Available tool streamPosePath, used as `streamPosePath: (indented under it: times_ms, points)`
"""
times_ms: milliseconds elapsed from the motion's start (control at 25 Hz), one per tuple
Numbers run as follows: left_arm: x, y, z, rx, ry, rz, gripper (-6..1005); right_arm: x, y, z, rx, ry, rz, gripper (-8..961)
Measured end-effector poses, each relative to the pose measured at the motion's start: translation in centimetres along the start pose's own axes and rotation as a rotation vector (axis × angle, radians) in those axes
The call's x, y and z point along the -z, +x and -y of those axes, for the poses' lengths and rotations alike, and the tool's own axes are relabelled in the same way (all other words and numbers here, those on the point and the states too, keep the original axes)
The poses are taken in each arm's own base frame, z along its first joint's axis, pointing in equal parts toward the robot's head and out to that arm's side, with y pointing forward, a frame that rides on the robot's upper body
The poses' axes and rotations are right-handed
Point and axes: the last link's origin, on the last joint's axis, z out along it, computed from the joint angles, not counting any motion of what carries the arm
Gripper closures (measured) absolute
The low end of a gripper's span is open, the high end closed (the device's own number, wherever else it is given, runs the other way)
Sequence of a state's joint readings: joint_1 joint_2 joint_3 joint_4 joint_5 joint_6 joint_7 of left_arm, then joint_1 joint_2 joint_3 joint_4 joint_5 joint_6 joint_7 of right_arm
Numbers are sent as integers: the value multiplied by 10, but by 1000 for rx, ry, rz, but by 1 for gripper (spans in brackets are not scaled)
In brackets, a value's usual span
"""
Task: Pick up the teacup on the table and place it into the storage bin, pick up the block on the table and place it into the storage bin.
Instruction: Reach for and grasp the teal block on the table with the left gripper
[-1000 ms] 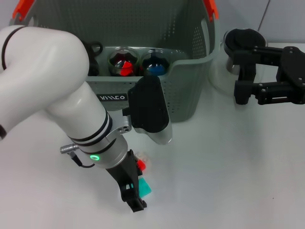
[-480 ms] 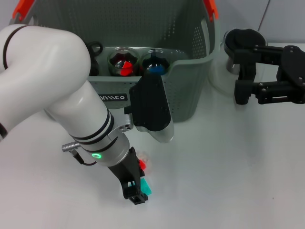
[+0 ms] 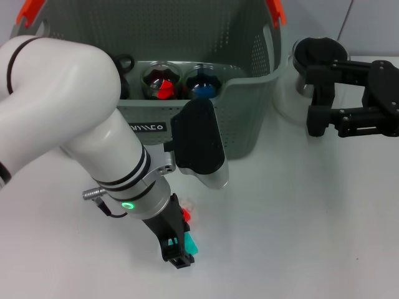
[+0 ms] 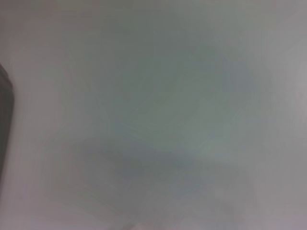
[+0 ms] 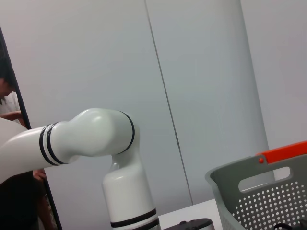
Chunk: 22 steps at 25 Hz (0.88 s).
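My left gripper [image 3: 177, 248] is down at the table [image 3: 280, 237], its black fingers against a teal block [image 3: 191, 245] that they partly cover. Just behind the block a small clear teacup [image 3: 186, 213] with something red in it shows past the wrist. The grey perforated storage bin [image 3: 246, 118] stands behind, holding two glass cups [image 3: 161, 83], one with red and one with blue inside. My right gripper [image 3: 324, 121] hangs parked at the right, off the table. The left wrist view shows only a blurred pale surface.
A clear glass pitcher with a black lid [image 3: 315, 53] stands right of the bin, just behind the right gripper. The bin's orange handle clip [image 5: 283, 152] and my white left arm [image 5: 96, 139] appear in the right wrist view.
My left gripper has drawn slightly back toward the bin and closer onto the teal block, which shows less now. The right arm has not moved.
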<state>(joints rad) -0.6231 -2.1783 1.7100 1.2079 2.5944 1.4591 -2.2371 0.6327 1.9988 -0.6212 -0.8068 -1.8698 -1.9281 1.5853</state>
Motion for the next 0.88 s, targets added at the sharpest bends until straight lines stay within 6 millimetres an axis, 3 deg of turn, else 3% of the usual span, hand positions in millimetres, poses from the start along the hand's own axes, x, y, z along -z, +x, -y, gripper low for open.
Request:
streamPosePath:
  times_ms: [880]
  points:
    - [-3, 1, 2, -2, 18, 5, 441, 1, 0, 0, 1, 8, 9, 26]
